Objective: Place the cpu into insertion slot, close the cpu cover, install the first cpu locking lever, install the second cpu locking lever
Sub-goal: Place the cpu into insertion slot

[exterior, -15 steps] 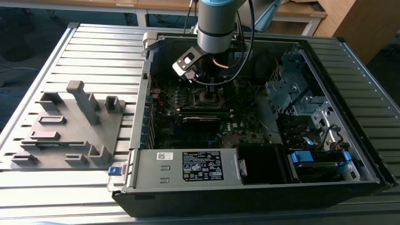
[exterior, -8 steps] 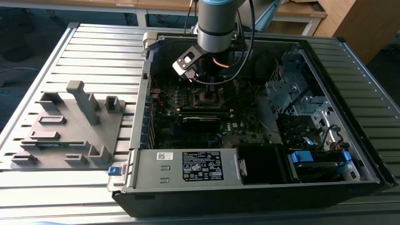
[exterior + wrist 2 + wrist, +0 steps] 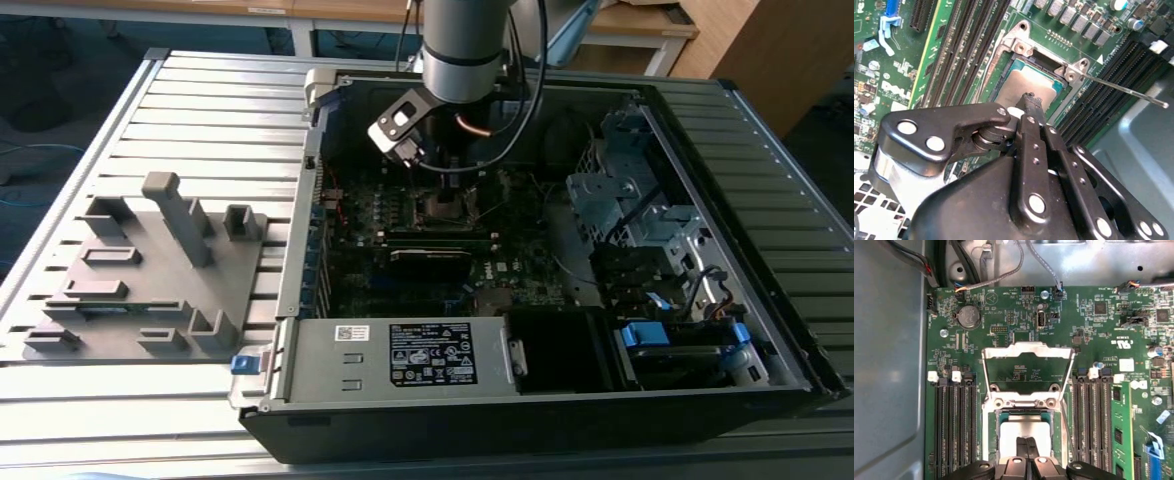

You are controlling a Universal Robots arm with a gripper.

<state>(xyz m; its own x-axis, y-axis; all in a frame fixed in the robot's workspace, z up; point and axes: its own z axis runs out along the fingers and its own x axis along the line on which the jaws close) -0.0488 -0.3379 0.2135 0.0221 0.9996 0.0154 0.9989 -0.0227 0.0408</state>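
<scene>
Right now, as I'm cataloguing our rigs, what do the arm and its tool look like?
The arm is a grey cylinder with a lighter band, black cables looping beside it. The tool is glossy black: flat linkage bars joined by round silvery pins, tapering to two slim black fingers.

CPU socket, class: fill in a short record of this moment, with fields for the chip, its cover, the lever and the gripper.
cpu: lying in the insertion slot, silvery face up
cpu cover: open, tipped back off the slot
locking lever: thin rod sticking out over the memory slots, not latched
gripper: shut, tips just over the cpu; contact cannot be told
setting: open computer case on a slatted table
</scene>
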